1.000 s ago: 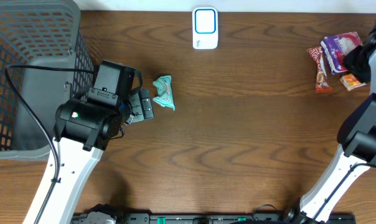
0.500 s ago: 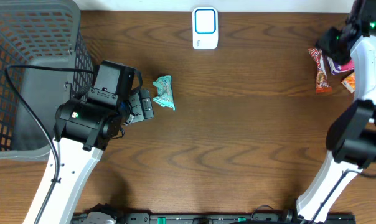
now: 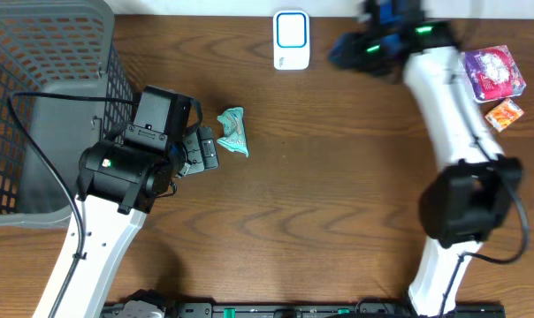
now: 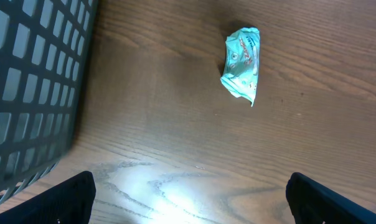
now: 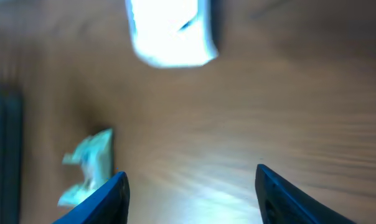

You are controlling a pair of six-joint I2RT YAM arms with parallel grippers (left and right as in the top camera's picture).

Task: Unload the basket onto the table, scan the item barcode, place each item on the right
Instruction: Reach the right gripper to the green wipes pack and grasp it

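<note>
Left wrist view: looks down on the small crumpled teal foil packet (image 4: 241, 62), lying flat, left of the white-and-blue scanner box (image 3: 292, 40) and nearer the robot. Judged light, soft, crinkly, probably slippery; best pinched gently across its narrow middle. Finds the left gripper (image 4: 188, 199) near it, spread fully wide, empty. Against a second ago, finds the right gripper (image 5: 191, 186) swung over from the purple snack packet (image 3: 491, 71) to just right of the scanner, fingers apart, nothing visible between; teal foil packet unmoved
</note>
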